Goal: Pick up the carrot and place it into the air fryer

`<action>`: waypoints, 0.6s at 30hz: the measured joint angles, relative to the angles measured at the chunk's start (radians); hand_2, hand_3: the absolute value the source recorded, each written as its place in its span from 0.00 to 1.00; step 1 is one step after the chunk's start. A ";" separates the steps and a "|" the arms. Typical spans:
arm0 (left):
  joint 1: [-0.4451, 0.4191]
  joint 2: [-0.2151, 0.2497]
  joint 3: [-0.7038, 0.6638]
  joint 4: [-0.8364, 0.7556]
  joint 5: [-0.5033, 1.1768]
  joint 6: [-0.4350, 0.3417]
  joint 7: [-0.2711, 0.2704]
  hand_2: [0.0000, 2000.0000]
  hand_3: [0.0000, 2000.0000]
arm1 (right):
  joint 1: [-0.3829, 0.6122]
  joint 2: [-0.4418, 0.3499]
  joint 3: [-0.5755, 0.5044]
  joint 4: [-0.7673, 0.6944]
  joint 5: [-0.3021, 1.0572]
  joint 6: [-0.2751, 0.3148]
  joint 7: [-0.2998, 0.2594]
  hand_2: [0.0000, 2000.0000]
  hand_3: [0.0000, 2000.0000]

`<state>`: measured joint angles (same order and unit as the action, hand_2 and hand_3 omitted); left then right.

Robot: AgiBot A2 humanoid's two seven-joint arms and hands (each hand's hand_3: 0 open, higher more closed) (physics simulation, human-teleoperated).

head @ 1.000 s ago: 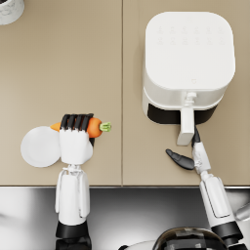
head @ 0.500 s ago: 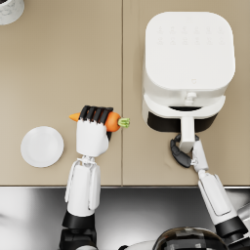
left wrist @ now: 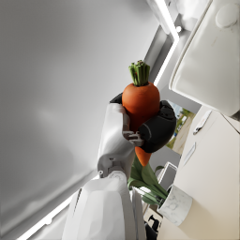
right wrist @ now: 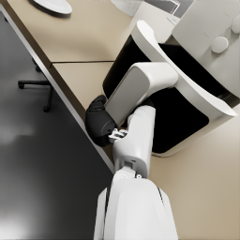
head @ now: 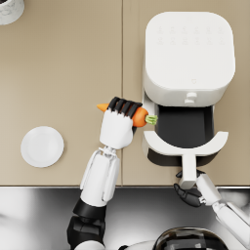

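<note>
My left hand (head: pixel 118 124) grips an orange carrot (head: pixel 140 117) with a green stub, held just left of the white air fryer (head: pixel 188 58). The carrot's green end almost touches the left edge of the pulled-out drawer (head: pixel 185 128), whose dark basket stands exposed. In the left wrist view the carrot (left wrist: pixel 140 101) stands out of my hand (left wrist: pixel 154 129), green top toward the fryer body (left wrist: pixel 211 61). My right hand (head: pixel 189 191) holds the drawer handle (head: pixel 187 171) at the counter's front edge; the right wrist view shows that hand (right wrist: pixel 101 123) wrapped under the handle (right wrist: pixel 133 89).
A small white plate (head: pixel 42 146) lies on the beige counter at the left. A pale plant pot (head: pixel 10 10) sits in the far left corner. The counter's front edge (head: pixel 58 185) runs below my hands, with dark floor beyond it.
My left hand has carried the carrot up off the plate and rightward to the fryer. My right hand took the handle and pulled the drawer out.
</note>
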<state>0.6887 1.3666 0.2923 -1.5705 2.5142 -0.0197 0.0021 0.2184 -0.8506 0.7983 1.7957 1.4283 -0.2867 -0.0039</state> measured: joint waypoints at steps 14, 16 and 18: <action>0.083 0.131 0.390 0.200 0.001 -0.002 0.000 1.00 1.00 | -0.145 0.082 -0.036 0.126 -0.003 0.112 0.005 1.00 1.00; 0.085 0.143 0.430 0.244 0.001 -0.003 0.000 1.00 1.00 | -0.145 0.084 -0.038 0.127 -0.003 0.126 0.006 1.00 1.00; 0.090 0.158 0.454 0.289 0.001 -0.001 0.000 0.00 0.67 | -0.145 0.087 -0.041 0.128 -0.003 0.144 0.008 1.00 1.00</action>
<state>0.7783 1.5243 0.7468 -1.2818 2.5153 -0.0210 0.0019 0.0737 -0.7631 0.7570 1.9236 1.4254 -0.1423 0.0040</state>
